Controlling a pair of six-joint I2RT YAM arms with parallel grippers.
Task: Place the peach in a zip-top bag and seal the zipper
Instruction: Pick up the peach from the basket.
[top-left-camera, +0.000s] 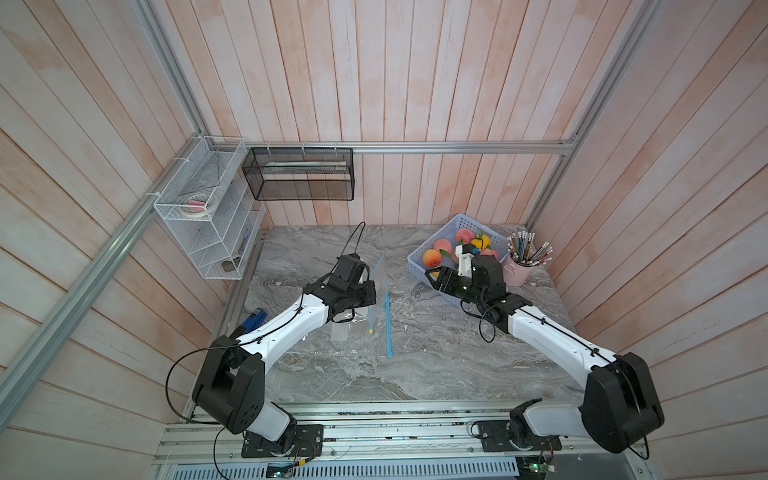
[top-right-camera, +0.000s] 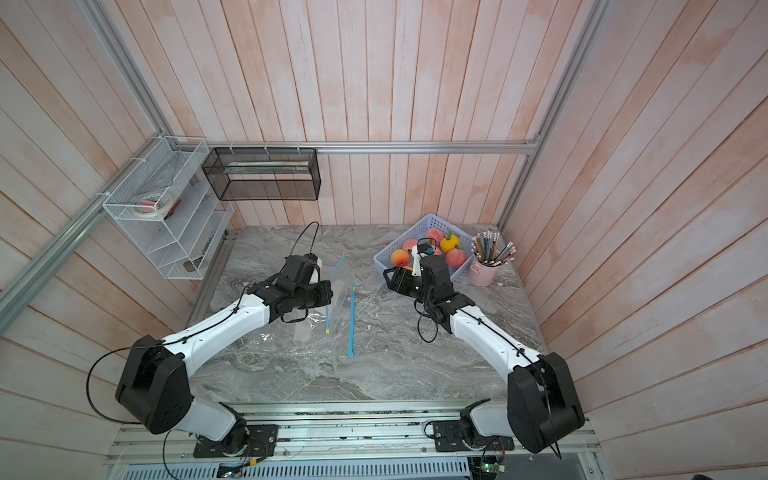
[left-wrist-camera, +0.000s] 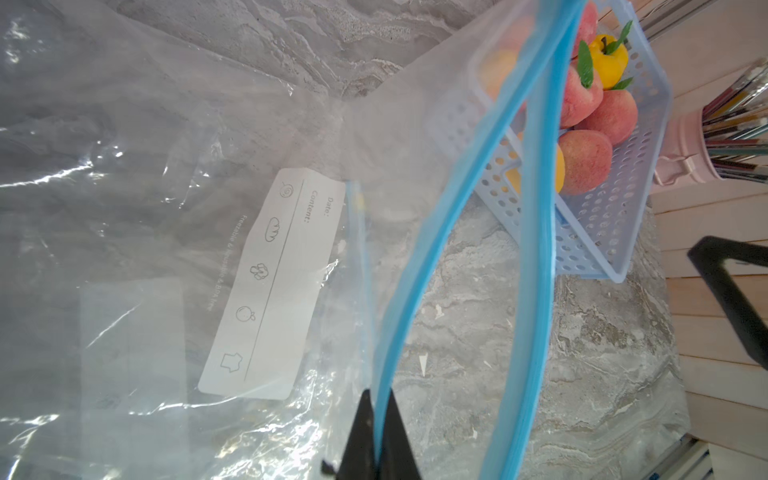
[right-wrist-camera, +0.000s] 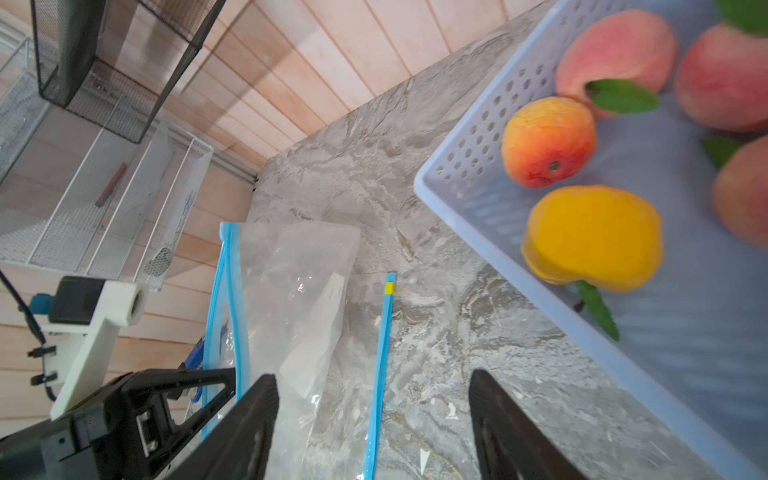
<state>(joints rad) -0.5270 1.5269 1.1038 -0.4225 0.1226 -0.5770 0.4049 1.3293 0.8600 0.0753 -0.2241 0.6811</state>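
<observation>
Peach (right-wrist-camera: 548, 141) in basket (right-wrist-camera: 469, 166) with other fruit (right-wrist-camera: 594, 237); zip-top bag (right-wrist-camera: 299, 291) on surface (right-wrist-camera: 374, 166) near basket, mouth open, blue zipper edge (left-wrist-camera: 415, 270) clenched in left fingers (left-wrist-camera: 361, 428); right fingers (right-wrist-camera: 257, 415) released, empty, just outside basket's wall.

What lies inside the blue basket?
The blue basket holds pink peaches, one orange-red peach and two yellow fruits with green leaves. In both top views the right arm covers part of it, and anything under the fruit is hidden.
</observation>
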